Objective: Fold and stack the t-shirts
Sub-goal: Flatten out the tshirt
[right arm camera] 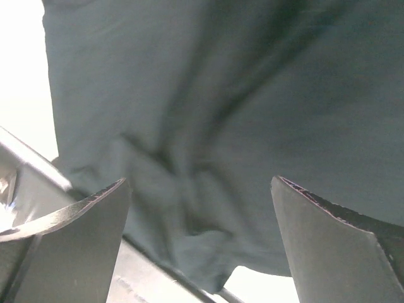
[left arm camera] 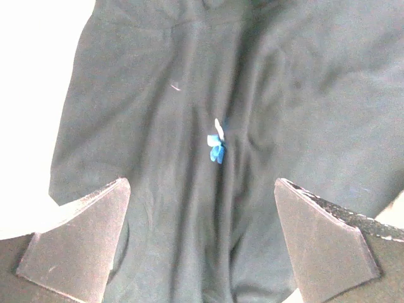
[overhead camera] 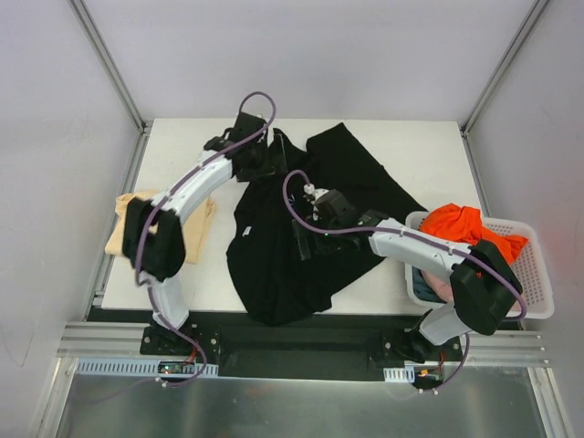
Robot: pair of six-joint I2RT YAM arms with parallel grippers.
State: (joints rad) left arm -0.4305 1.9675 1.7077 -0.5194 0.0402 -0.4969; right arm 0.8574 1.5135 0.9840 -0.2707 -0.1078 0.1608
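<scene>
Top external shows the black t-shirt point(overhead camera: 274, 274) lying rumpled mid-surface point(overhead camera: 182, 146), with the left gripper point(left arm camera: 202, 183) and right gripper point(right arm camera: 199, 183) both released above it (jaws wide), so pinching opposite edges and pulling it flat before folding seems wise.

Even overhead light; wrist views overexposed at white edges, right one blurred

The black t-shirt point(overhead camera: 274, 265) is showing matt, creased cloth, while the basket point(overhead camera: 537, 278) is showing white plastic mesh.
</scene>
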